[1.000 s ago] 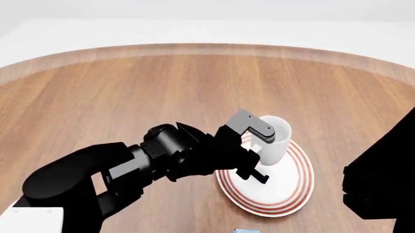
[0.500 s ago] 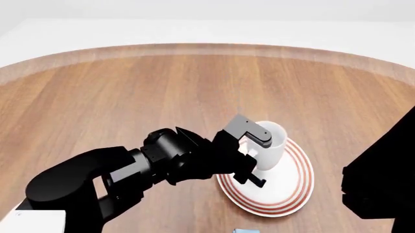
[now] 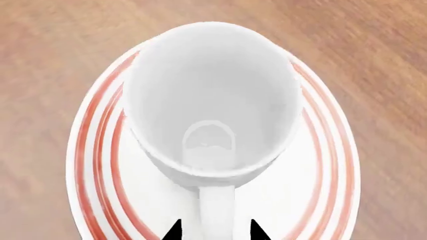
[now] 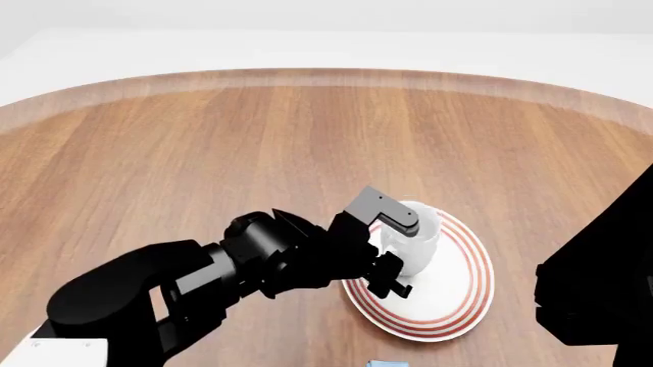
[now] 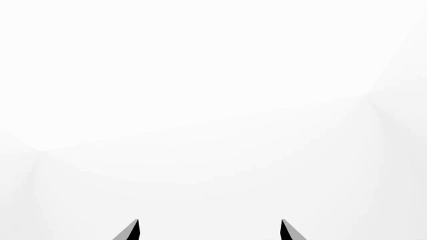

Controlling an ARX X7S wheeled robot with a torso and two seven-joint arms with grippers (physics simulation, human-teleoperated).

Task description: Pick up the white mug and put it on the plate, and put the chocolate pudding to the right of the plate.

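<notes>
The white mug (image 4: pixel 417 235) stands on the red-ringed plate (image 4: pixel 461 284) at the right front of the table. In the left wrist view I look down into the mug (image 3: pixel 210 90), with the plate (image 3: pixel 93 165) under it. My left gripper (image 4: pixel 393 248) is at the mug's left side. Its tips (image 3: pixel 217 231) sit on either side of the handle and are open around it. A light blue corner of the chocolate pudding (image 4: pixel 388 362) shows at the bottom edge. My right gripper (image 5: pixel 209 229) is open and empty, facing blank white.
The round wooden table (image 4: pixel 255 145) has a pale rim along the back. My right arm (image 4: pixel 597 290) is a dark mass at the right edge, just right of the plate. The left arm (image 4: pixel 204 275) crosses the front left.
My left gripper has lowered the white mug from above the plate down onto it, moving slightly toward me. The right arm has not moved.
</notes>
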